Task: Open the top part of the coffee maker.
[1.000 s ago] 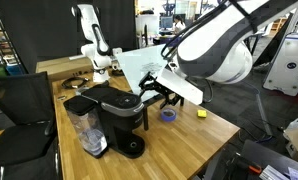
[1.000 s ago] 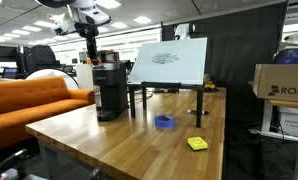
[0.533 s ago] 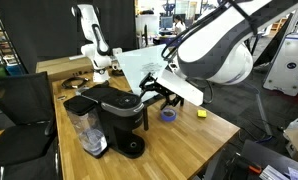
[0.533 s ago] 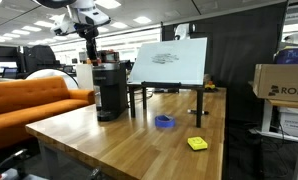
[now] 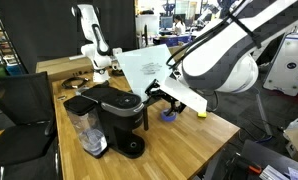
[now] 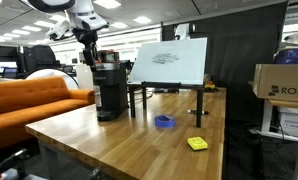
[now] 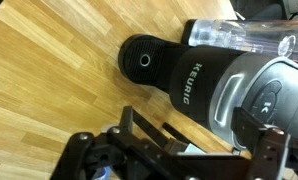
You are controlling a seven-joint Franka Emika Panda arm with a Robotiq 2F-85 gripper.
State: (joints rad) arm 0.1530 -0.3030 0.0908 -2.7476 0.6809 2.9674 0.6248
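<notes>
The black coffee maker [image 5: 117,120] stands on the wooden table, with its clear water tank [image 5: 87,131] on one side. Both exterior views show it [image 6: 110,88]. Its glossy black top part [image 5: 117,100] is down and closed. The wrist view looks down on the top part [image 7: 261,100], the round drip base [image 7: 144,61] and the tank [image 7: 244,36]. My gripper [image 7: 189,140] is open and empty. It hovers just beside and above the top part's edge [image 5: 153,94], with one finger close to the rim.
A white slanted board [image 5: 144,66] on a stand sits behind the machine and also shows in an exterior view [image 6: 173,62]. A blue tape ring [image 6: 165,122] and a yellow block [image 6: 197,143] lie on the table [image 6: 119,145]. A second robot arm [image 5: 92,38] stands at the back.
My arm has shifted slightly, and the gripper came down a little. The gripper stays beside the top part. The coffee maker has not moved and the top part is still closed.
</notes>
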